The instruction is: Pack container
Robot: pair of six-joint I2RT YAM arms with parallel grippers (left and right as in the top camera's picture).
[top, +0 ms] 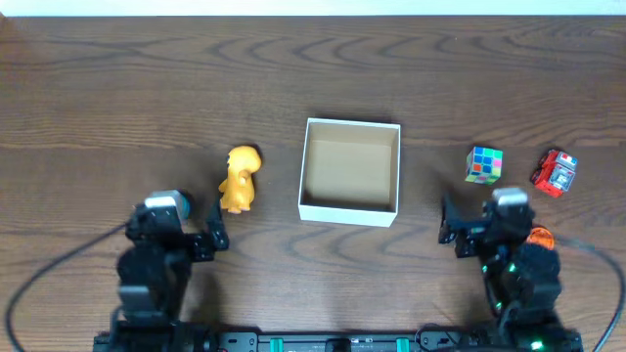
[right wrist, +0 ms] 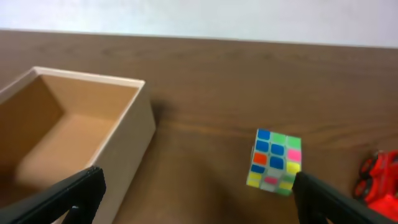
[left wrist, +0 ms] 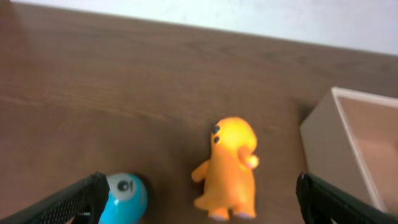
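Container [top: 347,212] at worktop [top: 117,88] centre, between arms. Left tool [top: 217,235] spread wide, gripping nothing, yellow toy figure [top: 240,179] just ahead. Right tool [top: 452,227] spread wide too, colour puzzle cube [top: 483,164] ahead.

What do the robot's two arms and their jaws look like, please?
The left arm and right arm are both black, each with a pale silver-grey block on the wrist. The jaws are black, flat and tapering. A thin black cable trails outward from each arm, and small green lights glow on the right arm.
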